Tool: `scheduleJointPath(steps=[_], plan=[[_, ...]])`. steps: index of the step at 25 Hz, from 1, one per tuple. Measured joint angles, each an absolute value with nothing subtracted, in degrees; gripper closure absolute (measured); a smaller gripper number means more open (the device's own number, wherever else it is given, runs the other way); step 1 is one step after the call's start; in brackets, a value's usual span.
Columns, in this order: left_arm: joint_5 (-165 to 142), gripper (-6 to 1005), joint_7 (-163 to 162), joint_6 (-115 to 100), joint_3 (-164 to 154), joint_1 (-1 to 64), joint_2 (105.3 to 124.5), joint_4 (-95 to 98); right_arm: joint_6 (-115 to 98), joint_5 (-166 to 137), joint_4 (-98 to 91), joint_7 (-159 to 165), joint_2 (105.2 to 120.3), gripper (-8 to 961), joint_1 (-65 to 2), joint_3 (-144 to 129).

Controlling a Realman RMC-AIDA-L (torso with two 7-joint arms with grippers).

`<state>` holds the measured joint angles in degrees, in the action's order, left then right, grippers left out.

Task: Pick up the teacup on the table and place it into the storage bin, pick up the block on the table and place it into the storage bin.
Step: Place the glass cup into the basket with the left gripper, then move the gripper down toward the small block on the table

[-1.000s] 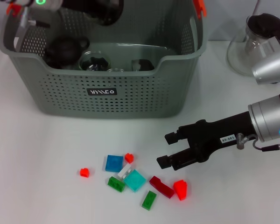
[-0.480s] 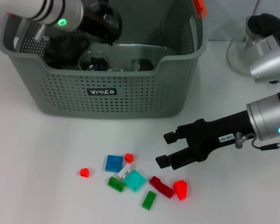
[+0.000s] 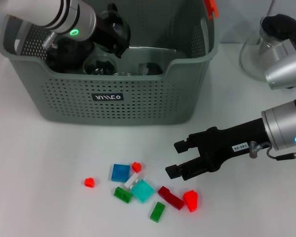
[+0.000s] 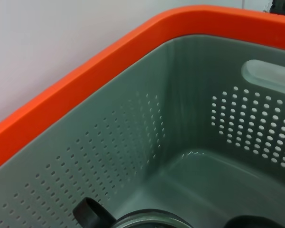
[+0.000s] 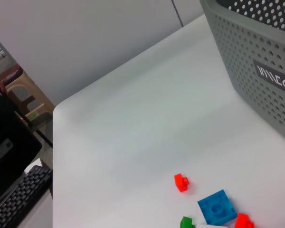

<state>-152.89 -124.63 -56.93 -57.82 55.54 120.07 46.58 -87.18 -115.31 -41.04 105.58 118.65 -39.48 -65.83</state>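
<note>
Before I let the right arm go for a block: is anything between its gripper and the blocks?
Nothing visible. The open right gripper hovers beside the blocks, with only bare white table between. The storage bin sits farther back.

Head view downward over table; wrist views close, sharing storage bin (image 3: 113,74).

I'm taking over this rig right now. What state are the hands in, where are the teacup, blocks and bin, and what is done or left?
Left hand: inside the storage bin, over its dark teaware; it grips a dark vessel.
Right hand: open, low over the table, beside the scattered blocks.
Done: no teacup shows on the table; several dark and glass vessels sit in the bin, though which is the teacup cannot be told.
Left: every block lies on the table. The red wedge block lies nearest the right hand.
</note>
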Motion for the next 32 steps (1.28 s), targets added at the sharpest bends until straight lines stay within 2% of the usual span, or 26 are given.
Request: scheduleJointPath(steps=[16,27,29,32], plan=[[-153.32,950,-125.19,-56.88,-58.53,55.23,120.15,46.70,-87.33,-115.31,-41.03,105.41,118.66,29,-39.31,-65.83],[-157.49,838,-125.74,-56.28,-58.62,55.55,121.10,47.00,-87.18,-115.31,-40.95,105.30,118.65,28,-39.28,-65.83],[-157.50,654,-125.75,-56.32,-58.62,55.55,121.11,47.13,-87.14,-115.31,-40.95,105.29,118.65,28,-39.28,-65.83],[-157.44,638,-125.82,-56.74,-58.30,55.41,121.17,48.30,-87.10,-115.32,-41.01,105.30,118.65,28,-39.28,-65.83]])
